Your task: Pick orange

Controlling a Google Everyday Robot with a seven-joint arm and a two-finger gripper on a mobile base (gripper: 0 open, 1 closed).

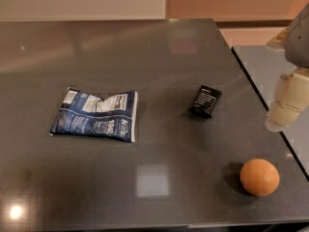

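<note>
Round orange (259,177) near the front right of the dark table (169,66), touching nothing; gripper (281,115) up by the right edge, apart from the orange, spread or closed hard to tell; small black packet (205,101) farther back; blue bag (96,114) well left.

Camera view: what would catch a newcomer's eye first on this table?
The orange stands out brightest, sitting alone near the front right corner of the dark table. Left of centre lies a crumpled blue chip bag, with a small black packet to its right. The robot's pale hand hangs at the right edge, not touching the orange.
</note>
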